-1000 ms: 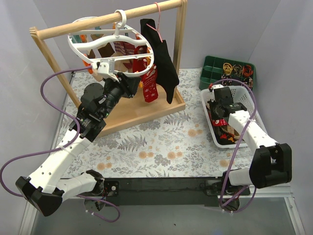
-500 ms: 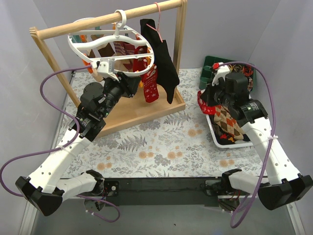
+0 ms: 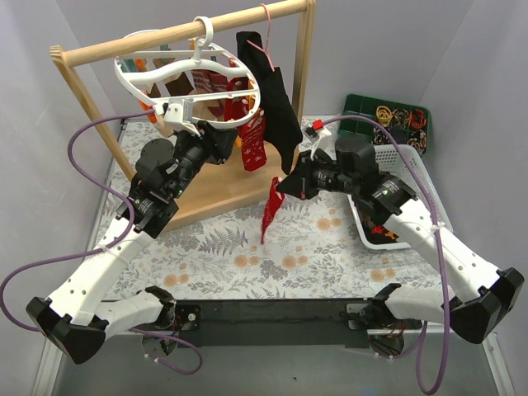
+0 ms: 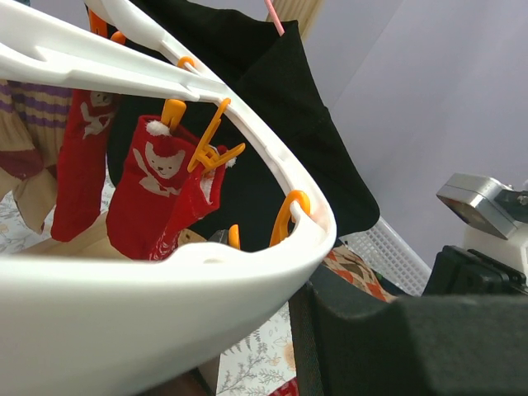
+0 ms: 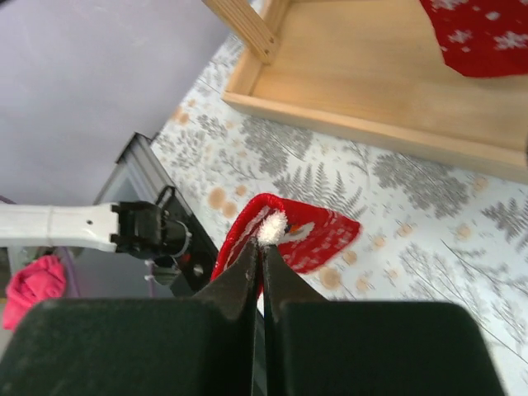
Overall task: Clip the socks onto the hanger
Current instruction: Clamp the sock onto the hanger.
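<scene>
The white round hanger (image 3: 194,87) hangs by its hook on the wooden rail, with red Christmas socks (image 3: 252,147) clipped under it. My left gripper (image 3: 176,115) is shut on the hanger's near rim (image 4: 165,305); orange clips (image 4: 206,148) and the clipped red socks (image 4: 157,198) show behind it. My right gripper (image 3: 290,185) is shut on the cuff of a red Christmas sock (image 3: 270,211), which dangles above the mat just right of the hanger. In the right wrist view the fingertips (image 5: 252,256) pinch the sock (image 5: 318,235) at its white tuft.
A black garment (image 3: 279,103) hangs on a pink wire hanger (image 3: 266,29) between the round hanger and my right gripper. The wooden rail frame (image 3: 99,51) has a tray base (image 3: 235,188). A white basket (image 3: 414,177) with more socks (image 3: 381,224) and a green tray (image 3: 367,115) sit right.
My right gripper has lifted the red sock out of the basket and carried it left, towards the hanger. The left arm and hanger have not moved.
</scene>
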Tool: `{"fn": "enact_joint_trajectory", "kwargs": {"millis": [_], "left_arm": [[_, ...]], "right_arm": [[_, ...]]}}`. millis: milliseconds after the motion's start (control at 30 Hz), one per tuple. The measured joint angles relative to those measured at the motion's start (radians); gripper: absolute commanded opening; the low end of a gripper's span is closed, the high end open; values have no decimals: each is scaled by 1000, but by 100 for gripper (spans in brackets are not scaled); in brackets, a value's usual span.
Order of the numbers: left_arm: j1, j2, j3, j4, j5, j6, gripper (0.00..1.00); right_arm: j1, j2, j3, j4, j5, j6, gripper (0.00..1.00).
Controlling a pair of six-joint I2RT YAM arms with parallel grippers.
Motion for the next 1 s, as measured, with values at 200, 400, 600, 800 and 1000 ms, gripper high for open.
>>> {"fn": "enact_joint_trajectory", "kwargs": {"millis": [200,400,600,800,1000], "left_arm": [[0,0,0,0,0,-4,0],[0,0,0,0,0,-5,0],[0,0,0,0,0,-8,0],[0,0,0,0,0,-8,0],[0,-3,-3,0,0,-4,0]], "right_arm": [[53,68,0,184,59,103,1],[78,159,2,299,137,174,1],[84,254,42,336,198,209,1],[84,300,103,351,240,221,1],[84,321,151,362,261,224,1]]}}
